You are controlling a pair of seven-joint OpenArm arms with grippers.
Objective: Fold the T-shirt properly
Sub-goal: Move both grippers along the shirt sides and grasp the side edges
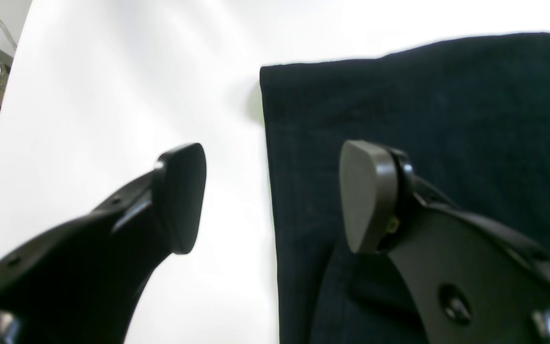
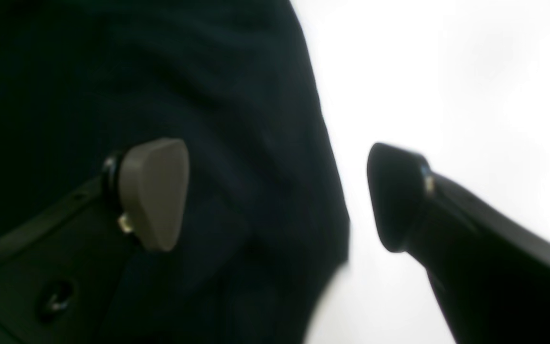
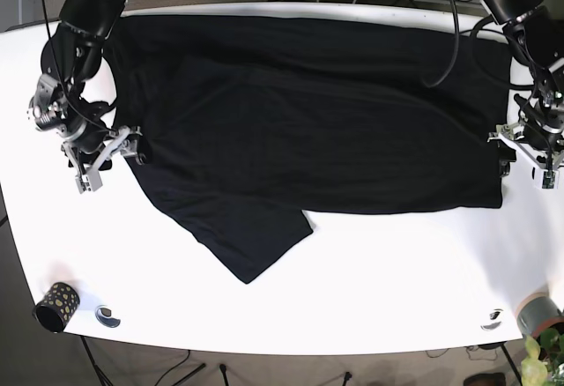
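Black cotton covers most of the far half of the white table (image 3: 352, 280): the black short-sleeved T-shirt (image 3: 317, 113) lies spread flat, its long top edge running along the far edge of the table and its two ends reaching toward the left and right edges. One sleeve (image 3: 256, 241) juts out toward the near edge, left of centre, ending in a blunt corner. The straight lower edge runs from that sleeve to a squared corner near the right edge. The cloth is mostly smooth, with shallow creases across the middle.

The near half of the table is bare white surface, with wide room in front of the shirt. A small black cup with gold dots (image 3: 55, 305) stands at the near left corner, a small round white-rimmed object (image 3: 107, 315) just beside it. Another small round object (image 3: 493, 318) and a grey cylinder (image 3: 538, 313) sit at the near right corner. No writing or label can be read on the shirt or anywhere else.

The left gripper (image 1: 272, 196) has its jaws part open, straddling the shirt's straight side edge at the right end of the table: one pad over dark cloth, the other over white table. The right gripper (image 2: 277, 196) is spread wide across the shirt's edge at the left end, one grey pad over fabric, the other over bare table. Neither holds any cloth.
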